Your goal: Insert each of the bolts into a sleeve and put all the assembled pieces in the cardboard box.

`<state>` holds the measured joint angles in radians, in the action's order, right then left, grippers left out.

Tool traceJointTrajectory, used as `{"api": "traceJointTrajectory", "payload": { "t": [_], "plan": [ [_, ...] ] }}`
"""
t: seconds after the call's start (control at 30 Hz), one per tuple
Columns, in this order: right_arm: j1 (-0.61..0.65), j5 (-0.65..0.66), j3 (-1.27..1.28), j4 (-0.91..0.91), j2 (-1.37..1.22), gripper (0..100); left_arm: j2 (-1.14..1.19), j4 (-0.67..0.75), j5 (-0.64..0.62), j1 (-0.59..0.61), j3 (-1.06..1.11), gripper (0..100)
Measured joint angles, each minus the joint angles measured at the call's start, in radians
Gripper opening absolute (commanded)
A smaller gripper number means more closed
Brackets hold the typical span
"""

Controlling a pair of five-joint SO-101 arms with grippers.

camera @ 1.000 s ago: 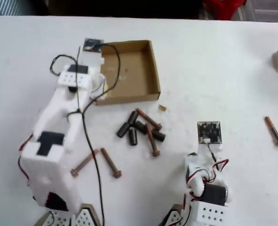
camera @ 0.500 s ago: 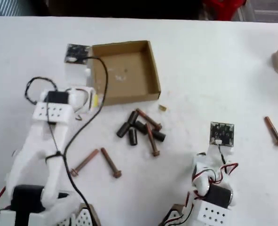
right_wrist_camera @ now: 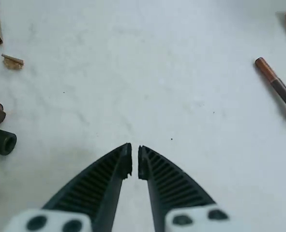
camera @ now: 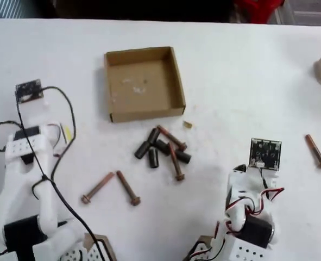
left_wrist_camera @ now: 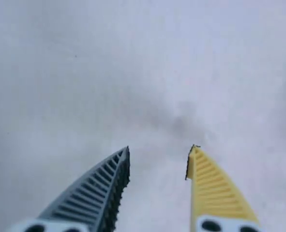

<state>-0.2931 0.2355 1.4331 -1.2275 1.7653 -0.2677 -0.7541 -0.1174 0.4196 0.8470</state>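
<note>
Retreating from the shallow brown cardboard box (camera: 146, 113), the left arm has swung back to the white desk's (camera: 231, 81) left side.
The left claw (left_wrist_camera: 157, 154) gapes wide, empty; the right claw (right_wrist_camera: 135, 152), nearly closed, grips nothing. Beyond lie two loose rusty brown metal bolts (camera: 126, 187), then heaped black cylindrical sleeves (camera: 153, 157), then the box, holding nothing assembled, so assembly looks unstarted.

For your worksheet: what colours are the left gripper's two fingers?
Left gripper: one grey, one yellow; clearest in the left wrist view.
</note>
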Motion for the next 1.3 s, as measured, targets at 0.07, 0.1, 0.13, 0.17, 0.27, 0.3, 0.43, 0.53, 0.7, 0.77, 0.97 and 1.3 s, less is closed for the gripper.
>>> {"api": "traceJointTrajectory", "payload": {
  "t": [0.07, 0.1, 0.13, 0.17, 0.27, 0.3, 0.43, 0.53, 0.7, 0.77, 0.97, 1.3],
  "plan": [
    [0.000, 0.000, -0.052, -0.014, -0.069, 1.8, 0.000, 0.026, 0.040, 0.026, 0.023, 22],
    [0.000, 0.003, -0.084, -0.018, -0.109, 1.8, 0.000, 0.034, 0.058, 0.031, 0.032, 22],
    [0.000, 0.017, -0.118, -0.026, -0.152, 1.8, -0.002, 0.038, 0.080, 0.034, 0.043, 22],
    [0.000, 0.043, -0.155, -0.032, -0.206, 1.8, -0.002, 0.043, 0.095, 0.037, 0.057, 22],
    [-0.017, 0.120, -0.288, -0.064, -0.396, 1.9, -0.002, 0.048, 0.146, 0.038, 0.069, 22],
    [-0.041, 0.140, -0.338, -0.075, -0.453, 1.9, -0.002, 0.048, 0.153, 0.038, 0.069, 22],
    [-0.173, 0.204, -0.545, -0.092, -0.715, 4.2, -0.002, 0.048, 0.166, 0.038, 0.069, 22],
    [-0.264, 0.278, -0.661, -0.092, -0.907, 13.5, -0.002, 0.048, 0.166, 0.038, 0.069, 22],
    [-0.365, 0.399, -0.792, -0.089, -1.212, 27.3, -0.002, 0.048, 0.166, 0.038, 0.069, 22],
    [-0.381, 0.451, -0.841, -0.057, -1.313, 25.3, -0.002, 0.048, 0.166, 0.038, 0.069, 22],
    [-0.387, 0.566, -0.979, 0.198, -1.580, 14.7, -0.002, 0.048, 0.166, 0.038, 0.069, 22],
    [-0.387, 0.779, -1.372, 0.328, -2.081, 14.5, -0.002, 0.048, 0.166, 0.038, 0.071, 22]
  ]
}}
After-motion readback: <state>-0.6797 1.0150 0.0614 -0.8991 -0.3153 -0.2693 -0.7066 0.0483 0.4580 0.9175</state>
